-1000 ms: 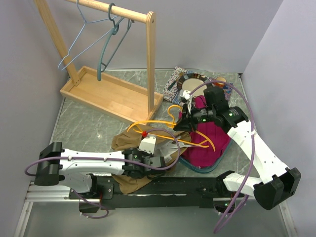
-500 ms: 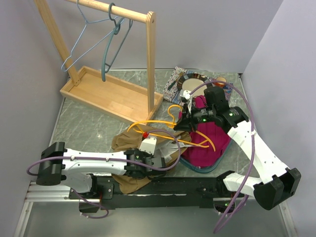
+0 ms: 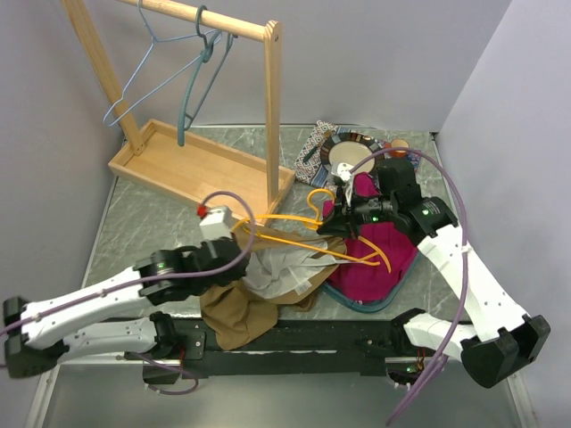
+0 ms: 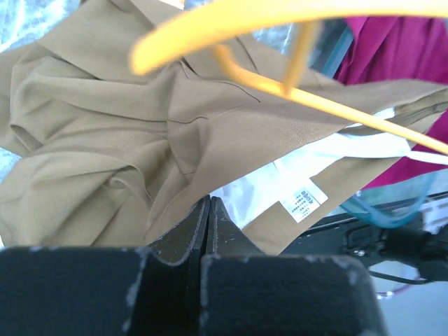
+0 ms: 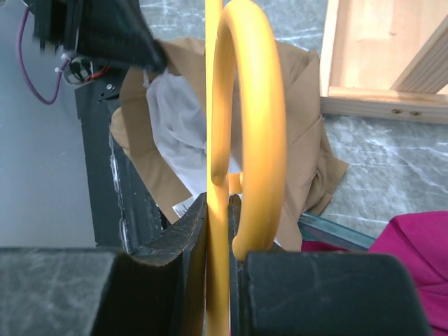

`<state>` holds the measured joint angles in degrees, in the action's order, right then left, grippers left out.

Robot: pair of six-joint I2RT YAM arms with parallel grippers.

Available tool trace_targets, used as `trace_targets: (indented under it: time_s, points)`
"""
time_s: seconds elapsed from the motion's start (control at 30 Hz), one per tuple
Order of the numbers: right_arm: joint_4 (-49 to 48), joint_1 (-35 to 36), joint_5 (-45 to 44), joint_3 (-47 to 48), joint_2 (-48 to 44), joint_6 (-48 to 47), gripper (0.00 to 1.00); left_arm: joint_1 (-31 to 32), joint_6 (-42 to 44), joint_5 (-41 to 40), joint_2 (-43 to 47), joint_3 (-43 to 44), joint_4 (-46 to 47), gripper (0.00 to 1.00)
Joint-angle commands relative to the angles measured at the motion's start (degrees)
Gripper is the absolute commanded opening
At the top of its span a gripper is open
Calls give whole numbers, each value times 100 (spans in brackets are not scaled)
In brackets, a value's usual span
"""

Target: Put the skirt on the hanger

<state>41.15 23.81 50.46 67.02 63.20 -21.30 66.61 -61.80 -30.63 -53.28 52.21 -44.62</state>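
The left gripper (image 4: 208,207) was pinched tight on a fold of the tan skirt (image 4: 91,140), which lay crumpled at lower centre of the top view. The print on its white care label (image 4: 303,198) was too small to read. The right gripper (image 5: 218,210) clamped the yellow hanger (image 5: 250,105) over the skirt.

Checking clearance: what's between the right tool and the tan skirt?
The yellow hanger, clamped in the right tool, spans that stretch over the tan skirt; the top external view shows it.

The left arm (image 3: 98,308) and right arm (image 3: 473,276) are white shells with black joints (purple cables (image 3: 458,259) looping alongside).
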Motion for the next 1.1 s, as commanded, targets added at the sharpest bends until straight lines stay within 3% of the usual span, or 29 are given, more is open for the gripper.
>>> trace_targets:
  time_s: [0.0, 0.47, 1.07]
  points:
    - [-230, -122, 69, -32, -282, 38, 0, -420, 353, 611, 449, -368, 534, 1]
    - [25, -166, 578, -172, -510, -217, 0, -834, -77, 277, 1521, -835, 533, 1]
    - [-704, 88, 1230, -541, -141, 1163, 0, -843, 379, -13, 1856, -703, 1113, 1]
